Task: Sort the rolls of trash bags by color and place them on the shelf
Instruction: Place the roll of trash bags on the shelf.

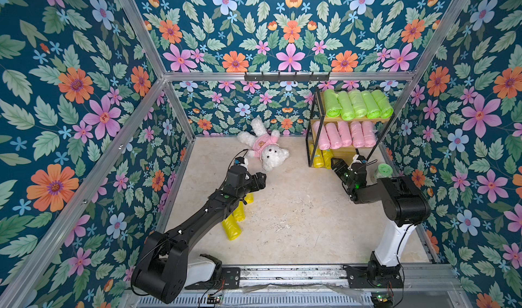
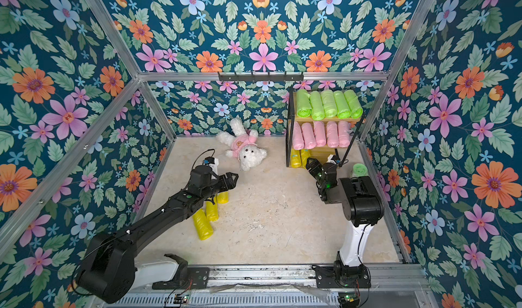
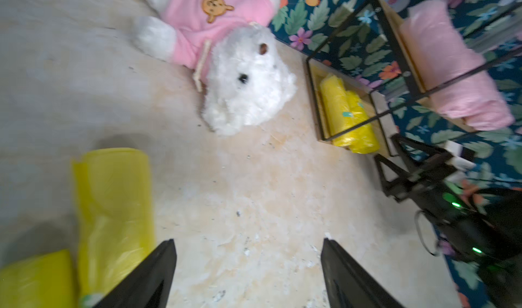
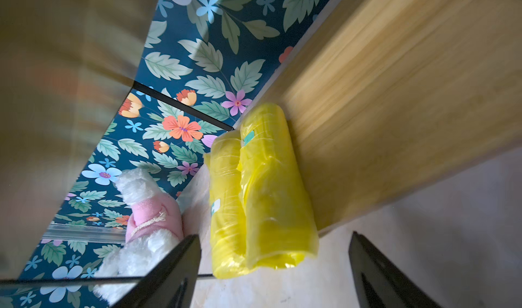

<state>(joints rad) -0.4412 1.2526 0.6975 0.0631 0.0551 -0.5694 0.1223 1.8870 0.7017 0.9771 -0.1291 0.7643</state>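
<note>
Both top views only, 5 green rolls [image 1: 357, 105], left claw [image 3: 248, 240], right claw [image 4: 274, 234] wide

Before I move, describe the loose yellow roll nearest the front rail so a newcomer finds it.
Start at the left arm reaching across the table. Three yellow rolls lie beside it; the target roll is nearest the front rail, and the arm covers it least.
</note>
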